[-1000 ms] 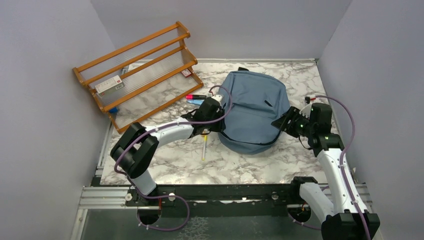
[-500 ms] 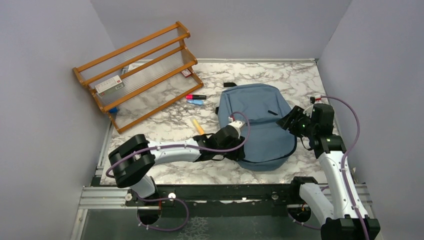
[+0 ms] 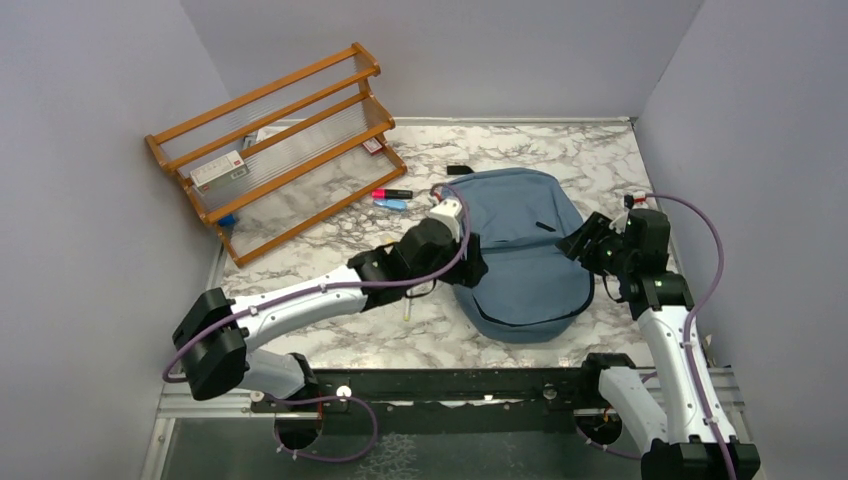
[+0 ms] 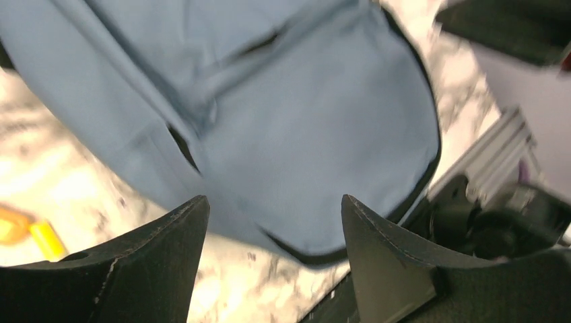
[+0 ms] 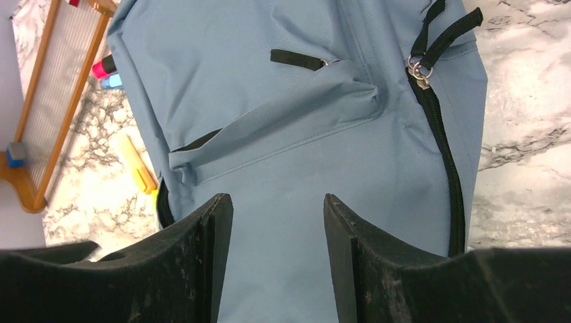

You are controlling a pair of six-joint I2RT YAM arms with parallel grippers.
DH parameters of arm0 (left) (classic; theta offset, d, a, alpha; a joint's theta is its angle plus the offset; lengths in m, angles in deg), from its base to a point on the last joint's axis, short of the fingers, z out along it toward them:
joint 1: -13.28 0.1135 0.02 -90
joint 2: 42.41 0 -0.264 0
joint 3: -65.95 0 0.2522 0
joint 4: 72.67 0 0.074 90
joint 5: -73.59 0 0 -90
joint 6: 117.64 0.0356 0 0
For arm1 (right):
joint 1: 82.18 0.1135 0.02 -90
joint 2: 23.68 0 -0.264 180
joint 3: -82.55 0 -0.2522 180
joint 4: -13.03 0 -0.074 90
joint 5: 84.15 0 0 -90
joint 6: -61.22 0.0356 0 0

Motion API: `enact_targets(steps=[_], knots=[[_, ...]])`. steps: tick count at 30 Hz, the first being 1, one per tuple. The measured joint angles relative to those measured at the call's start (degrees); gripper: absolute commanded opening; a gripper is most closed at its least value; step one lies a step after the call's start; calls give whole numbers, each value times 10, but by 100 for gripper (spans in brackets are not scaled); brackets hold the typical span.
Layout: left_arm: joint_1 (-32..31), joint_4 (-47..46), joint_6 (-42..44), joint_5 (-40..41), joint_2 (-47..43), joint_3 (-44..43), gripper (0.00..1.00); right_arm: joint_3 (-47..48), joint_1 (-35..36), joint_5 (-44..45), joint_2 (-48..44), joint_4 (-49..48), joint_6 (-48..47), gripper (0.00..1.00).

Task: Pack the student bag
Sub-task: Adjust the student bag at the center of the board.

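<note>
Left end effector fingers spread, empty, above left edge of student bag. Right end effector fingers spread, empty, over the bag's right side. Bag lies flat on marble surface. Yellow highlighter just left of bag. Wooden rack well left of bag, farther back.
</note>
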Motion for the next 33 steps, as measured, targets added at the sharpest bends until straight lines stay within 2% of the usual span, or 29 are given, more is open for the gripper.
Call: enact_targets(steps=[7,13,17,25,33], knots=[[64,3,23,1,68,-139,74,-2,0,7,25,-6,14,55],[74,5,44,-16,153,-216,72,23,0,-7,123,-20,-30,52],[74,13,47,-20,165,-191,72,71,0,-26,191,-29,-82,50],[75,22,26,-20,124,-47,72,164,2,-30,296,-33,-179,48],[78,15,10,-20,88,-22,72,267,69,-2,391,-12,-250,48]])
